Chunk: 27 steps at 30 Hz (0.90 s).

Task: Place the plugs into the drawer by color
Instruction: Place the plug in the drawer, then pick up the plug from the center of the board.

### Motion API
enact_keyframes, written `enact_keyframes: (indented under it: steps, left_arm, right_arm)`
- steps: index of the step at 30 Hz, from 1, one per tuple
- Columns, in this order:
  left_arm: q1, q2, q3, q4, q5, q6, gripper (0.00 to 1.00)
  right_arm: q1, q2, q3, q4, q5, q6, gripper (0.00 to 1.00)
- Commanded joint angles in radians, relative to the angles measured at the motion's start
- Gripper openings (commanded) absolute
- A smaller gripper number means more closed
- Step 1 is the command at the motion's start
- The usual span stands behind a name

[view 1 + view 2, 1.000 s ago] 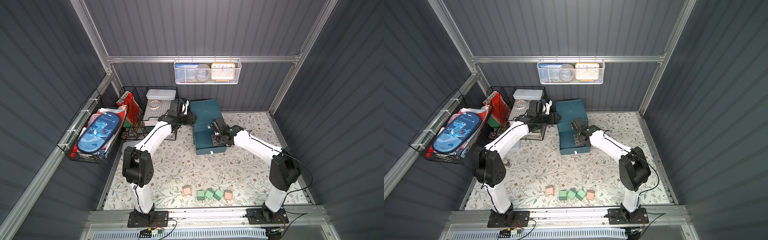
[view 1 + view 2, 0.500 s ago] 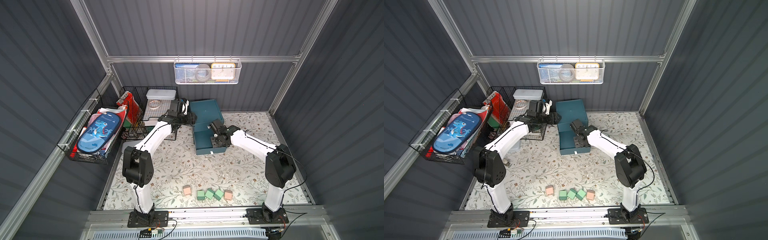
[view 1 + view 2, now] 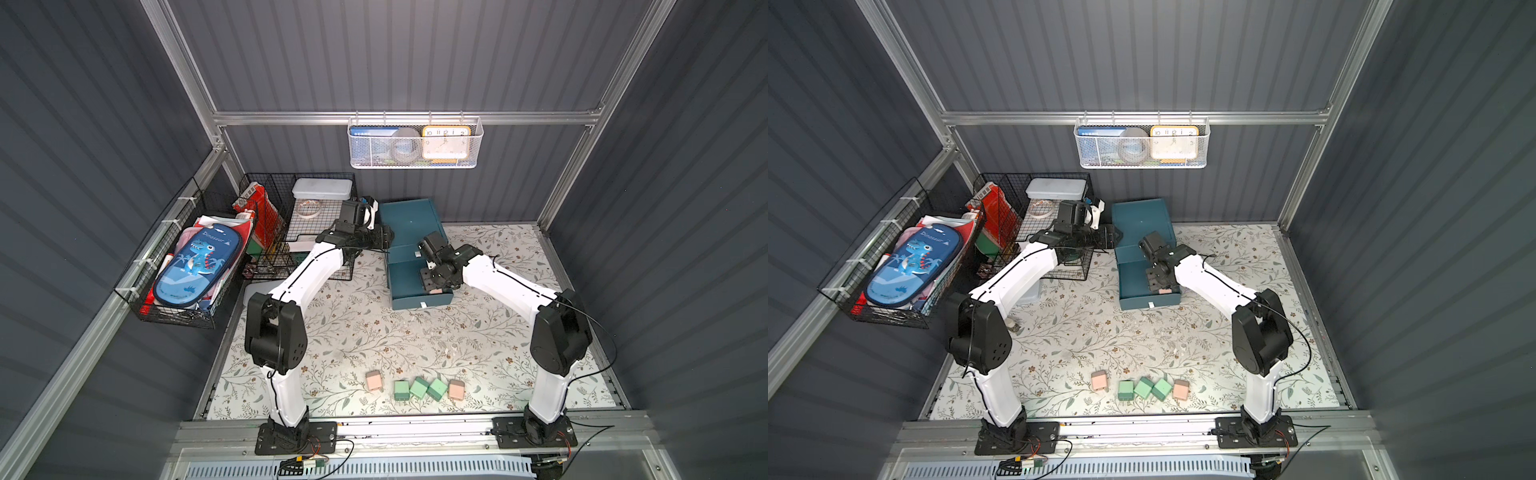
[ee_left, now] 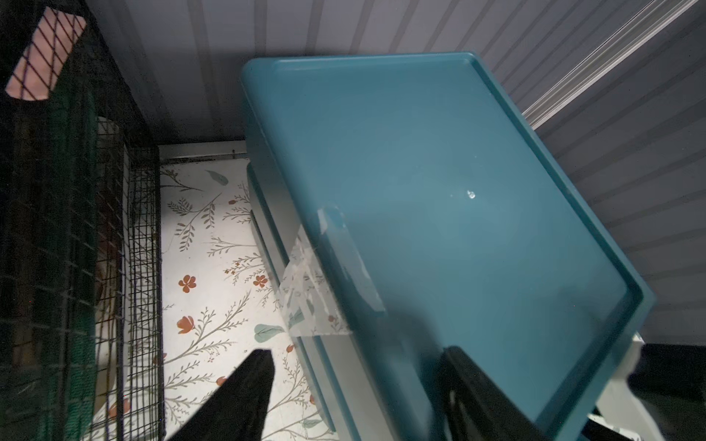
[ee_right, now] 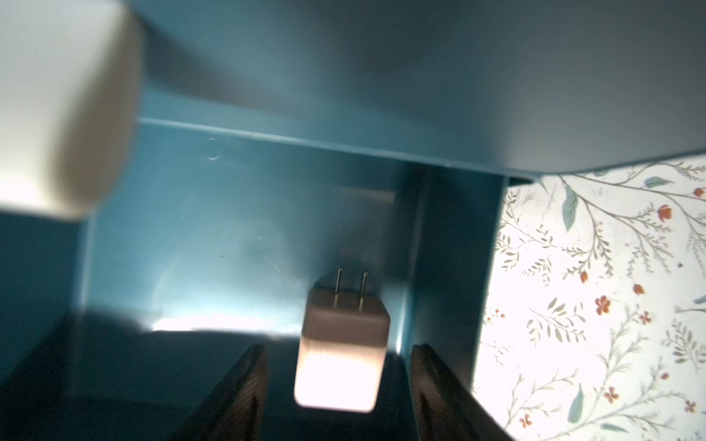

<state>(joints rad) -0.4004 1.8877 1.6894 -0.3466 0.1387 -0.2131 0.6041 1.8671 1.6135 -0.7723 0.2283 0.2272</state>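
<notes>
Right jaws released around pink plug [image 5: 338, 355] in open drawer [image 3: 401, 282]; left jaws apart.

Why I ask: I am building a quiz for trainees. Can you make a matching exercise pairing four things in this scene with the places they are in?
Things
1. pale pink plastic plug with two metal prongs
2. three pastel green plastic plugs
3. yellow-framed square clock
4. blue dinosaur-print pencil case

Places
A. black wire basket on the side wall
B. open drawer of the dark teal plastic cabinet
C. white mesh basket on the back wall
D. floral mat, near its front edge

Pairs: 1-B, 2-D, 3-C, 4-A
</notes>
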Motion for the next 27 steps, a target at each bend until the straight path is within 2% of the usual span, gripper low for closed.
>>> enact_keyframes:
  steps: [1,5,9,14,19,27]
  left_arm:
    - [-0.003,-0.001,-0.033,-0.057,0.01,0.029,0.73]
    - [-0.003,0.006,-0.025,-0.056,0.006,0.026,0.73]
    - [-0.003,0.0,-0.028,-0.048,0.002,0.021,0.73]
    - [-0.003,-0.009,-0.036,-0.046,-0.001,0.021,0.73]
    - [-0.003,-0.011,-0.04,-0.05,0.012,0.022,0.73]
    - [-0.003,0.008,-0.017,-0.052,0.026,0.018,0.73]
  right_arm:
    - [0.005,-0.114,0.018,-0.073,-0.004,0.02,0.64]
    - [0.022,-0.293,-0.098,-0.115,0.001,0.055,0.64]
    - [0.044,-0.479,-0.289,-0.185,0.006,0.118,0.63]
    - [0.094,-0.647,-0.49,-0.307,-0.043,0.318,0.63]
    - [0.248,-0.8,-0.73,-0.204,-0.109,0.525,0.62]
    - [0.519,-0.882,-0.998,-0.062,-0.106,0.621,0.62]
